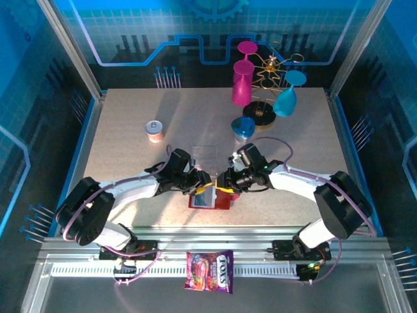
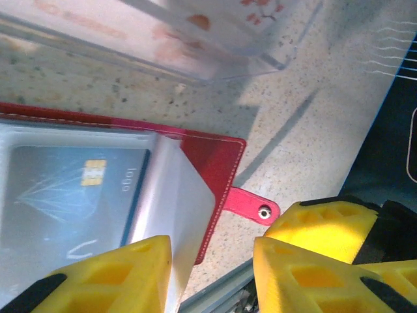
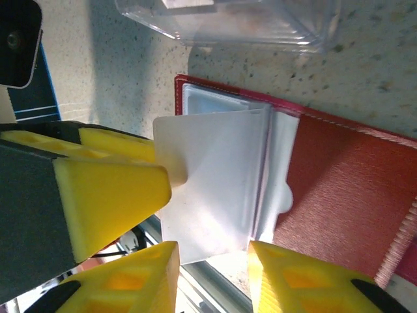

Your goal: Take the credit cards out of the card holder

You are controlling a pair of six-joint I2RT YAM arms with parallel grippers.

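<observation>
Red card holder (image 1: 225,201) near table (image 1: 130,117) edge

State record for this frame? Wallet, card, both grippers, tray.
holder: dark red folding wallet, lying open
card: dark blue chip card, inside wallet's clear pocket
sleeve: frosted clear pocket sleeve, flipped up from wallet
left gripper: open, sleeve flap between fingers, beside red snap tab
right gripper: open, straddling sleeve's free edge
tray: transparent acrylic tray, just beyond wallet

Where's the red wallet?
Overhead view: the red wallet lies open at the near edge of the table, between the left gripper and right gripper, beside the clear tray.
</observation>
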